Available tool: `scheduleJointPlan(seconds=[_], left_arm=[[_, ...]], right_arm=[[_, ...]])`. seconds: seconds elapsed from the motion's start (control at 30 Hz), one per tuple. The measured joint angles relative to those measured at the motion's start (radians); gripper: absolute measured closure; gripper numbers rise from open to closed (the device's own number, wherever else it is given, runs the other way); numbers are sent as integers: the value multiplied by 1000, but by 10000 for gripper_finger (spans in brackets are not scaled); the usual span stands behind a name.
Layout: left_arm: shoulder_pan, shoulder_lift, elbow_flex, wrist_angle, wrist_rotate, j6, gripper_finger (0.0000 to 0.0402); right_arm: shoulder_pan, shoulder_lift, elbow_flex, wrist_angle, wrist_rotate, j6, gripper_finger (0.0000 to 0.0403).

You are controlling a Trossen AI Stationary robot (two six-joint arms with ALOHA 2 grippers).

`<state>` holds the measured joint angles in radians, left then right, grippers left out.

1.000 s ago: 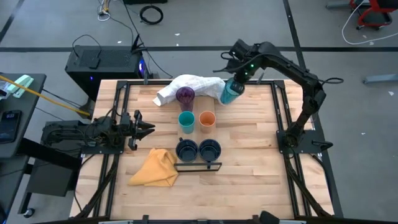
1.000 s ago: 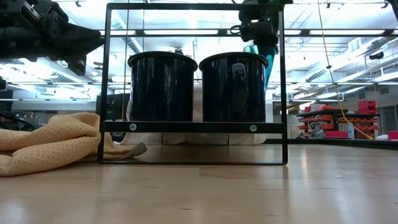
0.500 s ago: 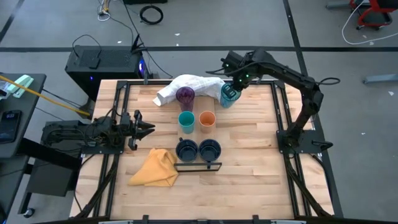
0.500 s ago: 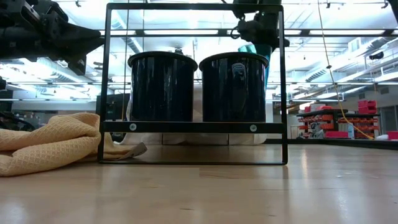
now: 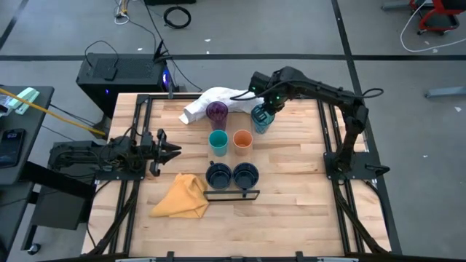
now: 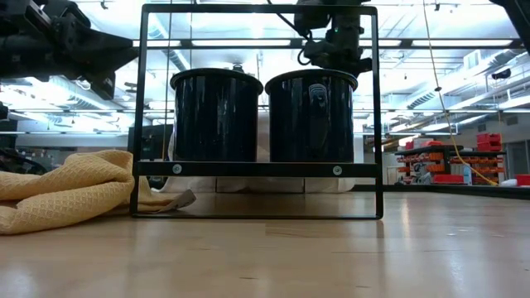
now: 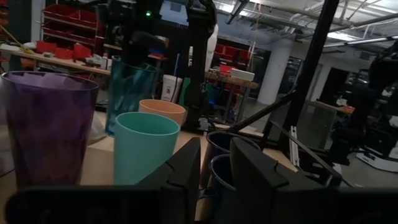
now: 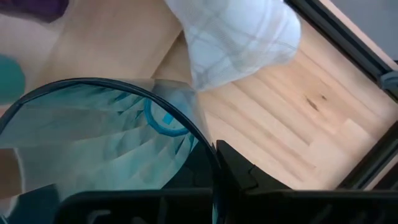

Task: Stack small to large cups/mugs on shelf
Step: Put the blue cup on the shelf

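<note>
High view takes in the tabletop (image 5: 291, 189), where the right hand (image 5: 263, 109) pinches the teal tumbler (image 5: 261, 118) by its rim, upright beside the purple tumbler (image 5: 217, 112) and white cloth (image 5: 218, 100). Left hand (image 5: 173, 151) waits with fingers slightly parted, near the short teal cup (image 5: 218, 142).

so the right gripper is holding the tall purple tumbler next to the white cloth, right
Not quite. The right gripper holds the tall teal tumbler, not the purple one; the purple tumbler stands free beside the white cloth. The high view shows this.
</note>
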<state>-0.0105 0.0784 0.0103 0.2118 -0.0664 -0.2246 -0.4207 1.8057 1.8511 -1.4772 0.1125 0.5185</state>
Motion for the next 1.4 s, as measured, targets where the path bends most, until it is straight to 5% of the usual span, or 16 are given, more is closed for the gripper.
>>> scheduleJointPlan(seconds=[1.4], left_arm=[[0, 0, 0, 1, 15, 0, 301]], right_arm=[[-41, 46, 40, 126, -110, 160, 398]])
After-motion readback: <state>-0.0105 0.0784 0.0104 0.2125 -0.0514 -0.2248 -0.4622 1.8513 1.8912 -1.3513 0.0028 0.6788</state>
